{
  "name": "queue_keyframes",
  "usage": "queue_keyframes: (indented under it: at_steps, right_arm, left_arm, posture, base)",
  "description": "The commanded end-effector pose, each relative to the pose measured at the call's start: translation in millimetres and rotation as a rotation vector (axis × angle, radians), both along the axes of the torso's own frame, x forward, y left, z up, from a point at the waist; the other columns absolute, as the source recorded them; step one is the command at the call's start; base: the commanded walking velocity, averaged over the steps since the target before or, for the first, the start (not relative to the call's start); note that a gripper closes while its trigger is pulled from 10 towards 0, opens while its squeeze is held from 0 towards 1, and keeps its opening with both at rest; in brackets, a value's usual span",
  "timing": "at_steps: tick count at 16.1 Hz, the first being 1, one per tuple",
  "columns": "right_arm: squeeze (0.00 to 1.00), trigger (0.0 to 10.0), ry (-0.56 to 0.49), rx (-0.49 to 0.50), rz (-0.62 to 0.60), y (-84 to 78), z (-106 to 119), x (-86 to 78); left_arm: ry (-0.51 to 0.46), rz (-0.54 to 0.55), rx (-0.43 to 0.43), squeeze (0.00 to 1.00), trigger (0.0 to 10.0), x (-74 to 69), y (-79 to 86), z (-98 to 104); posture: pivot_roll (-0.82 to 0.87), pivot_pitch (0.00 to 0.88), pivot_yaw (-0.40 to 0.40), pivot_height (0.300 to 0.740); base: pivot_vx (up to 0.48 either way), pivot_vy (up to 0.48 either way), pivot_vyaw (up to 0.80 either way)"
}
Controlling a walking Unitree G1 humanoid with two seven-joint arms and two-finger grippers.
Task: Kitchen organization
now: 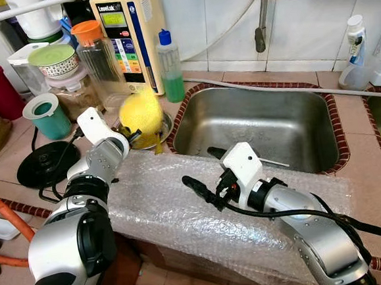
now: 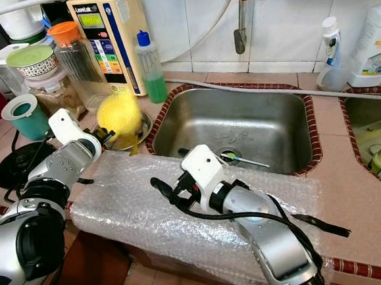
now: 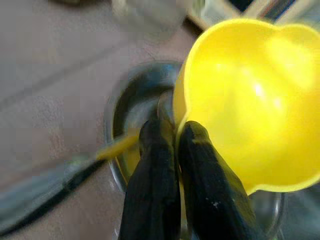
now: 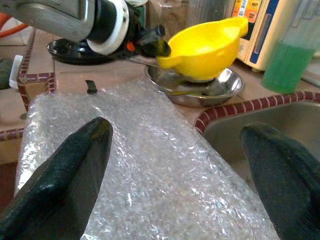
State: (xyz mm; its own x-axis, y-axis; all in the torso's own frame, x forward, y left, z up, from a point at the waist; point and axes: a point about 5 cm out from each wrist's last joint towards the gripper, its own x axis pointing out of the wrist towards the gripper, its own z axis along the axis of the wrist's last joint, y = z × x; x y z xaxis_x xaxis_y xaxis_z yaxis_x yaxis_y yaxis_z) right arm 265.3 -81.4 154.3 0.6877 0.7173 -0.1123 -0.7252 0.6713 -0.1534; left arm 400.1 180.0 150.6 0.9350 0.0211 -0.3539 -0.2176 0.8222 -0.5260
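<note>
the task is judged to be at an early stage: a yellow bowl (image 4: 205,47) is pinched by its rim between the closed fingers of the left gripper (image 3: 172,150) and is held tilted just above a small steel dish (image 4: 200,87), which sits on the counter just beside the left rim of the sink (image 1: 255,127). whether the bowl is being lifted out of the dish or set into it cannot be told, and where it belongs is not shown, so most of the tidying is taken to be left. the right gripper (image 4: 175,165) is held over the bubble wrap (image 1: 182,209) spread along the counter edge in front of the sink, its fingers spread wide and nothing held between them. behind the dish, away from the sink's front edge, a bottle of green liquid (image 1: 169,65) and a beige appliance (image 1: 128,35) are stood against the wall, with jars and a teal cup (image 1: 46,115) crowded further left of the sink. a black round base (image 1: 47,164) with its cable is lain near the left arm, and could be caught. inside the sink a small utensil is seen near the drain.
</note>
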Motion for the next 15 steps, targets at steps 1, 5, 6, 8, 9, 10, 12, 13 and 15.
queue_keyframes:
  at_steps: [1, 5, 6, 8, 9, 10, 12, 13, 15]
  right_arm:
    - [0.00, 10.0, -0.022, 0.002, -0.001, -0.5, 3.9, 2.8]
    - [0.00, 10.0, -0.043, 0.025, -0.058, -3.5, 5.9, 12.0]
    - [0.00, 10.0, -0.045, 0.038, -0.080, -5.4, 5.9, 14.9]
    - [0.00, 10.0, -0.041, 0.135, -0.201, -12.4, 12.6, 27.8]
    - [0.00, 10.0, -0.039, 0.152, -0.214, -12.8, 14.3, 30.4]
    - [0.00, 10.0, -0.052, 0.143, -0.213, -12.2, 16.5, 32.2]
    - [0.00, 10.0, -0.069, 0.196, -0.259, -12.8, 26.3, 41.6]
    - [0.00, 10.0, -0.078, 0.214, -0.276, -12.4, 29.6, 44.6]
    - [0.00, 10.0, -0.083, 0.264, -0.322, -11.7, 34.3, 50.2]
  left_arm:
    - [-0.081, 0.048, 0.047, 0.00, 0.0, 1.5, 13.5, 11.2]
    - [-0.186, 0.014, 0.114, 0.00, 0.0, 2.1, 12.5, 20.3]
    - [-0.248, 0.001, 0.164, 0.00, 0.0, 2.3, 14.0, 27.7]
    - [-0.444, -0.164, 0.435, 0.00, 0.0, -0.9, -2.6, 43.7]
    - [-0.503, -0.221, 0.531, 0.00, 0.0, -3.6, -11.2, 45.6]
    - [-0.542, -0.252, 0.587, 0.00, 0.0, -6.6, -18.5, 44.8]
    - [-0.554, -0.305, 0.560, 0.00, 0.0, -10.8, -35.3, 37.6]
    - [-0.560, -0.326, 0.561, 0.00, 0.0, -12.0, -41.1, 35.8]
    - [-0.621, -0.375, 0.576, 0.00, 0.0, -17.1, -53.5, 37.0]
  posture:
    - [-0.01, 0.000, 0.137, 0.740]
    - [0.00, 0.000, 0.141, 0.740]
    - [0.00, 0.000, 0.142, 0.740]
    - [0.01, 0.000, 0.143, 0.740]
    - [0.01, 0.000, 0.143, 0.740]
    - [0.01, 0.000, 0.143, 0.740]
    - [0.01, 0.000, 0.148, 0.740]
    - [0.01, 0.000, 0.153, 0.740]
    - [0.01, 0.000, 0.160, 0.740]
  base:
    - [0.000, 0.000, 0.00]
    - [0.000, 0.000, 0.00]
    - [0.000, 0.000, 0.00]
    - [0.000, 0.000, 0.00]
    - [0.000, 0.000, 0.00]
    - [0.000, 0.000, 0.00]
    - [0.000, 0.000, 0.00]
    - [0.000, 0.000, 0.00]
    - [0.000, 0.000, 0.00]
